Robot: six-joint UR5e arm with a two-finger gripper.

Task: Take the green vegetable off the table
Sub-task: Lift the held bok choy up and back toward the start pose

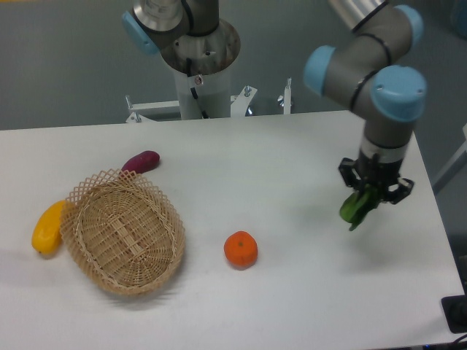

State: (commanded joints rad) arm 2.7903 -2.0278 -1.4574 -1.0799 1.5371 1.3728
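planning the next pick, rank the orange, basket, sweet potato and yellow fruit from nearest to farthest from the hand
1. Orange, left of the hand, mid-table.
2. Basket, farther left.
3. Sweet potato, behind the basket.
4. Yellow fruit, by the left edge.

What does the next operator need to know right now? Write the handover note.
Gripper: shut on the green vegetable, held above the right side of the table.
Elsewhere on the table: orange near the middle, wicker basket to the left, yellow fruit at its left edge, purple sweet potato behind it.
Done: vegetable grasped and apparently lifted, judging by its shadow.
Left: confirm the hold is secure.
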